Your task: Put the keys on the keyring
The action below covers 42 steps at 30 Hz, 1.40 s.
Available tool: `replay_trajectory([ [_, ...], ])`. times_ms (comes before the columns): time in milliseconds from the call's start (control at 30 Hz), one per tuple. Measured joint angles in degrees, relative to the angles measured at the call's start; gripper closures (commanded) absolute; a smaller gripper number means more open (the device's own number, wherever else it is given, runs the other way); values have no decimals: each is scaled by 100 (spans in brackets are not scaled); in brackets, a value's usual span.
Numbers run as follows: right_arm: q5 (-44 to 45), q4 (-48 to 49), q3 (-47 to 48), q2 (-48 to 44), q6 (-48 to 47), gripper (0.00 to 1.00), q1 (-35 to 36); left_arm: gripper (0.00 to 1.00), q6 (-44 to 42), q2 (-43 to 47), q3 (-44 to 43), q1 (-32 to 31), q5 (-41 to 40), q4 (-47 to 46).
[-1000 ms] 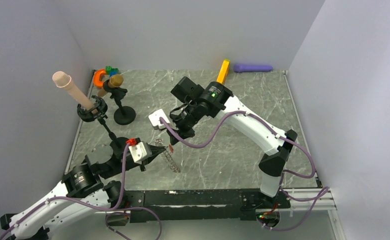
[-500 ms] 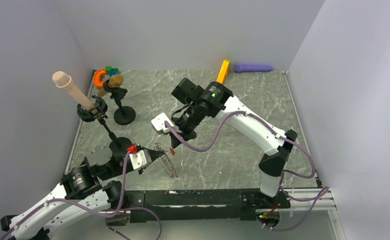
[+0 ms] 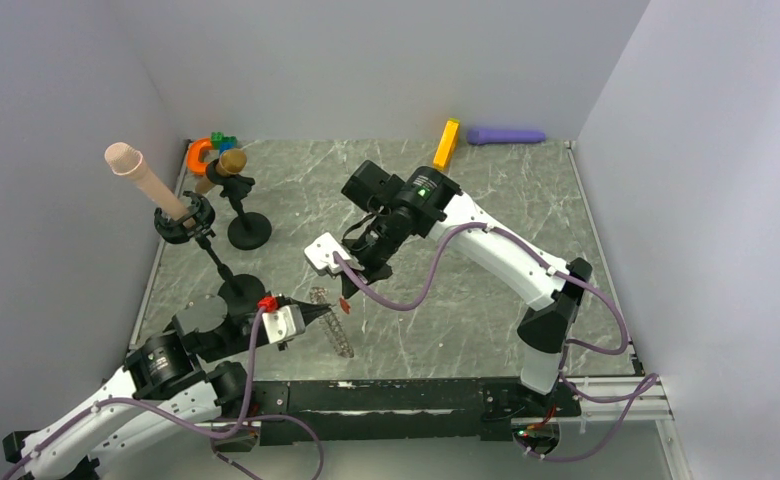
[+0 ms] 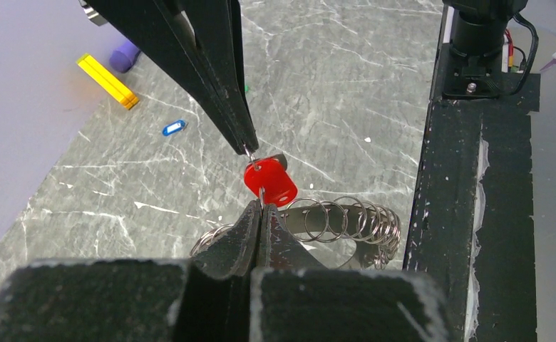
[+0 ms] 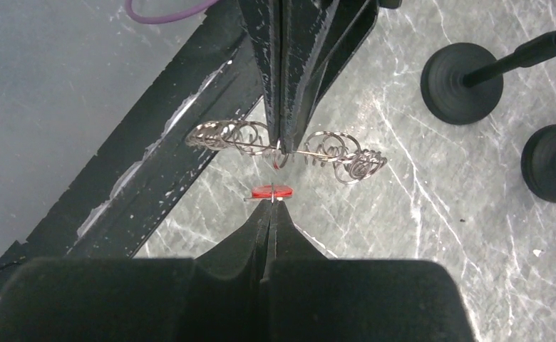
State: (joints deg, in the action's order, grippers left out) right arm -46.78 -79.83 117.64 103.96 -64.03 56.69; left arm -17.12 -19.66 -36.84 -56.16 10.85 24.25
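Top external: grey veined tabletop (image 3: 466, 320), pale walls (image 3: 366, 60); left gripper (image 4: 261, 211) clamping keyring (image 4: 346, 217), right gripper (image 5: 271, 206) red key (image 4: 270, 182).

Silver coiled keyring (image 4: 346, 218), red key tag (image 4: 270, 182) raised beside it, possibly touching, blue key tag (image 4: 173, 127) flat beyond

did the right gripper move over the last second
Yes. In the top view the right gripper has shifted slightly down the picture, away from the orange block, with the red key in its jaws.
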Motion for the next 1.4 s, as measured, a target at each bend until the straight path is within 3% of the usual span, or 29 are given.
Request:
replay_trajectory([
  [400, 291, 455, -61, 0, 299, 100, 15, 100, 24, 192, 33, 0, -44, -107],
  [1400, 282, 492, -61, 0, 468, 100, 42, 100, 136, 101, 35, 0, -494, -129],
])
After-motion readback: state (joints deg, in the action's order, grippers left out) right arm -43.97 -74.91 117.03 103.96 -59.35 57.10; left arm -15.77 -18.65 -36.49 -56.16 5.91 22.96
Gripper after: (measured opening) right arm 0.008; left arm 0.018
